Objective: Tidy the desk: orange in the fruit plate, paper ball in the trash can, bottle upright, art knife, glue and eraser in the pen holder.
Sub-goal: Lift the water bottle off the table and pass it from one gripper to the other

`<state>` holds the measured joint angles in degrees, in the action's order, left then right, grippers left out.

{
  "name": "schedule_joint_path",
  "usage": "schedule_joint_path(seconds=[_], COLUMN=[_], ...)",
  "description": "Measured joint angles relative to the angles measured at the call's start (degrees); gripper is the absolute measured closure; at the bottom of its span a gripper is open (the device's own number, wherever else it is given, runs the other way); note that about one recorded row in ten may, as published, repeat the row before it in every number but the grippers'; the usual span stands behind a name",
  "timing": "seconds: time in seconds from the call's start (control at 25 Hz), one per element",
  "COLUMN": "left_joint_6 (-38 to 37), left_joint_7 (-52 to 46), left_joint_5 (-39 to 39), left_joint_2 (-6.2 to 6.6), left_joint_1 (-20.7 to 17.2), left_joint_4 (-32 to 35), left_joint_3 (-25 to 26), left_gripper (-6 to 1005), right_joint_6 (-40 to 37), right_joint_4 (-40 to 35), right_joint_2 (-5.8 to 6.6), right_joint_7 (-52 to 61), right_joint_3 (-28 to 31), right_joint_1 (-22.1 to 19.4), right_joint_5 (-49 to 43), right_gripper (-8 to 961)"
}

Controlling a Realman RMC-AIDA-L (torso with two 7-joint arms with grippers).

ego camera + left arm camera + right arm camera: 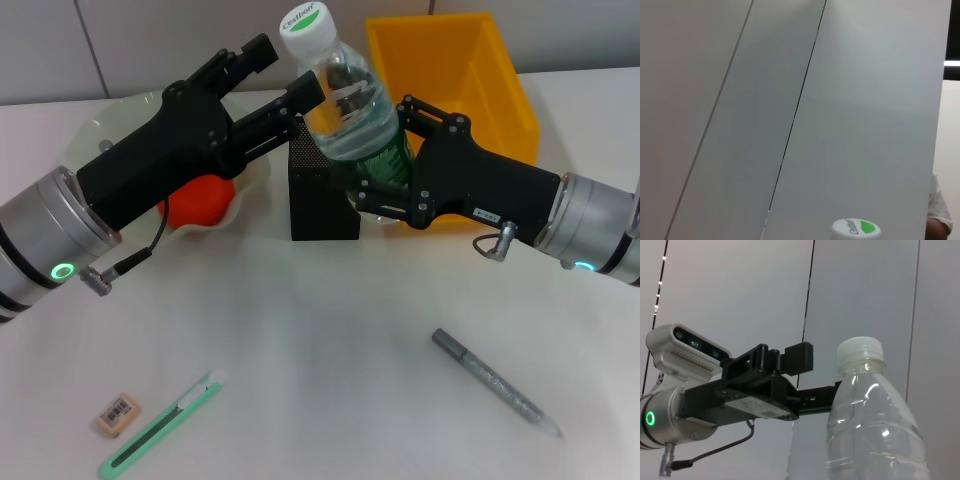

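Bottle (345, 105) tilted between both hands (300, 105) (385, 185), apparently gripped.

The clear plastic bottle (350, 110) carries a white screw cap (306, 28) with dark grey lettering beside a green leaf mark; it seems to read "Cestbon", though the letters are too small to be sure. The left wrist view shows the same cap (855, 229) with the same dark grey lettering and green leaf. The small beige eraser (119, 414), lying well apart from both grippers, bears a barcode whose digits cannot be read. A small white label (487, 213) on the black right gripper body is illegible.
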<state>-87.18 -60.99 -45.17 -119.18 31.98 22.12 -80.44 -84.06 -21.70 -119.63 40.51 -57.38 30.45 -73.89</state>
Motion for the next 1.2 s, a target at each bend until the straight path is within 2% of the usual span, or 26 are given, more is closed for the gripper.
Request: schedule_joint_path(seconds=[0.44, 1.2], left_joint_6=[0.45, 0.58], left_joint_7=[0.05, 0.35], left_joint_5=[1.30, 2.67], left_joint_2=[0.00, 0.00], left_joint_1=[0.37, 0.39], left_joint_4=[0.04, 0.09], left_joint_3=[-0.97, -2.40], left_gripper=[139, 140], right_joint_6=[-0.07, -0.52], right_joint_4=[1.27, 1.76], right_joint_2=[-0.08, -0.25], right_joint_7=[0.00, -0.09], right_joint_3=[-2.07, -2.22], right_joint_1=[1.18, 1.46], right_joint_5=[-0.10, -0.01], right_gripper=[186, 187])
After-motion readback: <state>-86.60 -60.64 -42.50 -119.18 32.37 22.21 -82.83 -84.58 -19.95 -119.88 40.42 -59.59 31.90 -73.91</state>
